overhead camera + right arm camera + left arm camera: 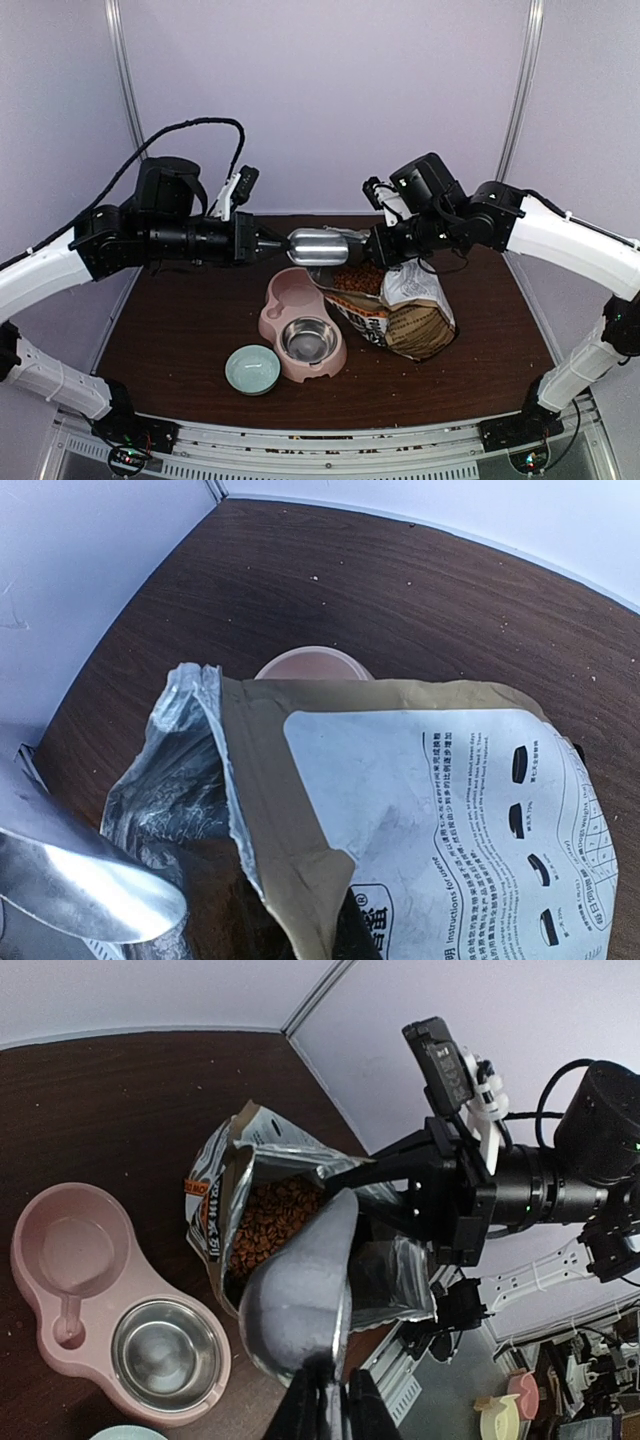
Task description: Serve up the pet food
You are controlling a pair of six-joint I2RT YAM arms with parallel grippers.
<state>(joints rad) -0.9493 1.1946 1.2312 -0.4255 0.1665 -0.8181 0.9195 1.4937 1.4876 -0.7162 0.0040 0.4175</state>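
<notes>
Kibble (268, 1218) sits in the bag (210, 1198); my left claw (325, 1395) clamps the scoop (298, 1300) over it (right claw (372, 247) pinches the rim open for access).

Your top camera overlooks the whole table (180, 330) from behind. Both wrist cameras closely view the same bag (420, 810).

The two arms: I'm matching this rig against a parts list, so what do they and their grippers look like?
The left arm and right arm have white shells lower down and black cylindrical joints toward the wrist. A black cable loops above the left one. The black left gripper and right gripper each carry a white-bracketed camera.
</notes>
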